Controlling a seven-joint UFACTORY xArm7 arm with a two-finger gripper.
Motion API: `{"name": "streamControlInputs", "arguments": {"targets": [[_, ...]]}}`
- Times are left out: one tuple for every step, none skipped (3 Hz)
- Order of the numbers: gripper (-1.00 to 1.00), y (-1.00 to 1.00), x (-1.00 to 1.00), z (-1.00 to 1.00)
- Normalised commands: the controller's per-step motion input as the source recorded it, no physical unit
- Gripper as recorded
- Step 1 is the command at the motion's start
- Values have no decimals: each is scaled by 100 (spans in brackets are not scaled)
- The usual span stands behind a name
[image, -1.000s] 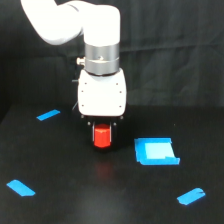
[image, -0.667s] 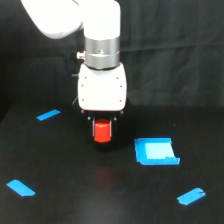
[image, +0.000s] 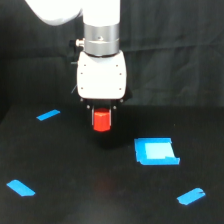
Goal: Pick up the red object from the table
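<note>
The red object (image: 101, 120), a stubby red-orange cylinder, hung between the jaws of the gripper (image: 101, 119), its lower part showing below the white gripper body. The jaws were closed narrowly against its sides, holding it. It sat clear of the worktop (image: 75, 170), with a faint reddish reflection on the black surface underneath. Above the gripper rose a grey metal wrist ring (image: 101, 39) and the white arm (image: 65, 12), which ran off the top of the frame. On the worktop, a blue square patch (image: 155, 151) lay near, toward the exterior view's right and lower. Three short blue tape strips lay further out: one (image: 48, 115) at the exterior view's left, one (image: 20, 188) at lower left, one (image: 191, 196) at lower right. A black cloth backdrop (image: 175, 50) hung behind.
</note>
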Motion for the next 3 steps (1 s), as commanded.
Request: {"name": "streamControlInputs", "arguments": {"targets": [[-99, -11, -7, 98], [-99, -2, -3, 95], [-100, -6, 3, 91]]}}
